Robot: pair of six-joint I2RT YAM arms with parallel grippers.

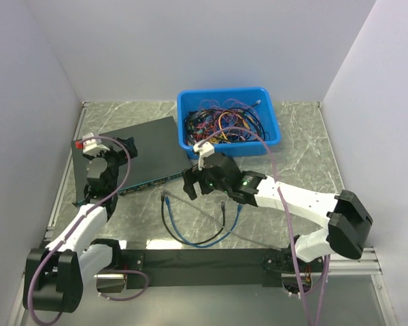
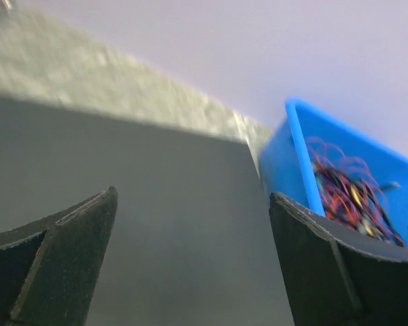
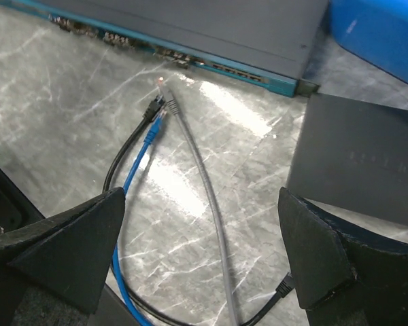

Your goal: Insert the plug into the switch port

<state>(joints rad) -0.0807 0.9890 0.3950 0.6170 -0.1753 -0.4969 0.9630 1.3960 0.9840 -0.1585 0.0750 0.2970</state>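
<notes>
Nothing started: plug [image 3: 157, 122] lies loose on the table [image 3: 258, 170]
Left gripper [image 2: 190, 265] and right gripper [image 3: 200, 251] both gape empty; small black box [image 3: 357, 159] sits apart, its port apparently hidden

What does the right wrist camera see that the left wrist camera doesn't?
Only the right wrist view shows the blue cable with its plug, a black cable and a grey cable lying on the table, plus the small black box. Only the left wrist view shows the tangled wires inside the blue bin, and the wall. Both show the table, the big black box, the blue bin, and open fingers: left fingers, right fingers.
</notes>
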